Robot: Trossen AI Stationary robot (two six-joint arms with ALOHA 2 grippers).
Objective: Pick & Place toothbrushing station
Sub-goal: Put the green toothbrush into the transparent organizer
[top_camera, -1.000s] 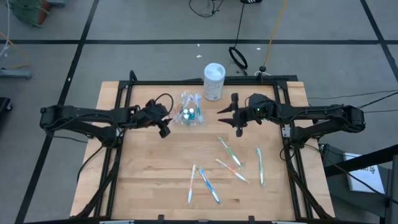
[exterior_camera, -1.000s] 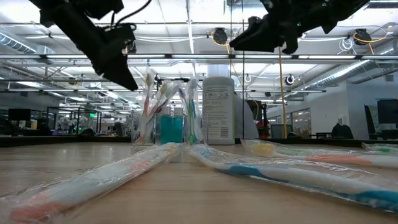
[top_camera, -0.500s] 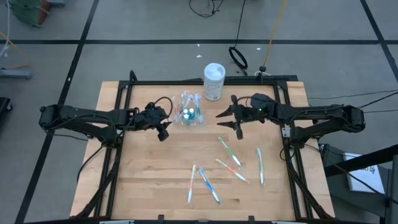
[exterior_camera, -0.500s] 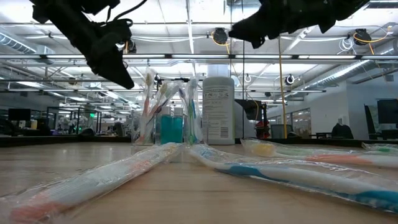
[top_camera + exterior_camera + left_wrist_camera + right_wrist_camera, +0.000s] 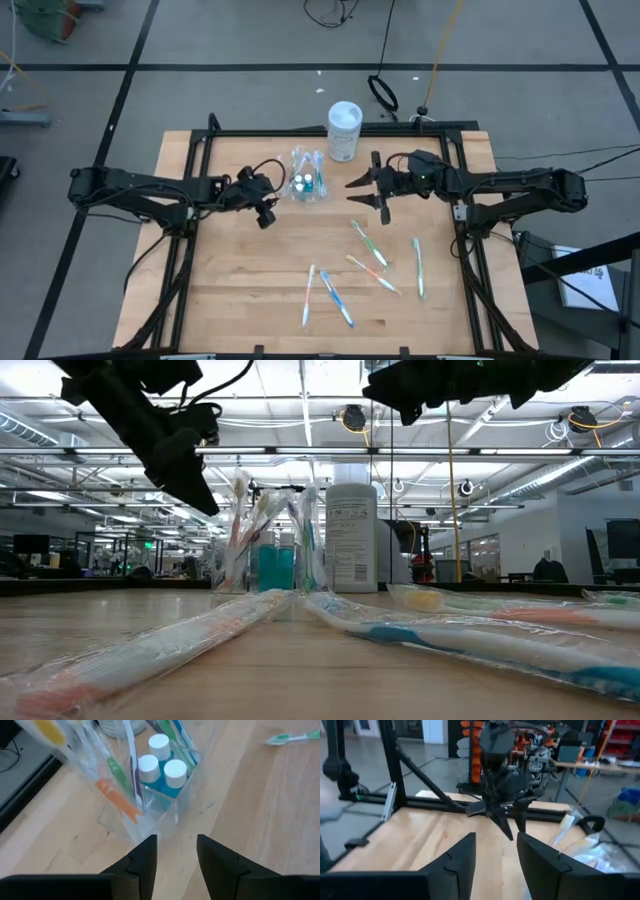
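Note:
The clear plastic cup [image 5: 307, 183] stands on its base at the table's far middle. It holds several wrapped toothbrushes [image 5: 117, 800] leaning on its rim and three small bottles of blue liquid with white caps. My left gripper [image 5: 265, 212] is open and empty, above the table just left of and nearer than the cup; it also shows in the left wrist view [image 5: 175, 860] and the low view [image 5: 185, 470]. My right gripper [image 5: 365, 190] is open and empty, raised right of the cup [image 5: 410, 390]. Several loose wrapped toothbrushes [image 5: 369, 244] lie flat on the near half.
A taller white container with a pale lid [image 5: 344, 131] stands just beyond and right of the cup. Loose toothbrushes lie at the right [image 5: 418, 267], the middle [image 5: 372, 273] and the near middle [image 5: 336, 298]. A black frame rail [image 5: 300, 132] runs along the far edge.
My right gripper has risen and drifted a little toward the cup, staying open. My left gripper has shifted slightly toward the cup and a little down. The cup and the loose toothbrushes have stayed put.

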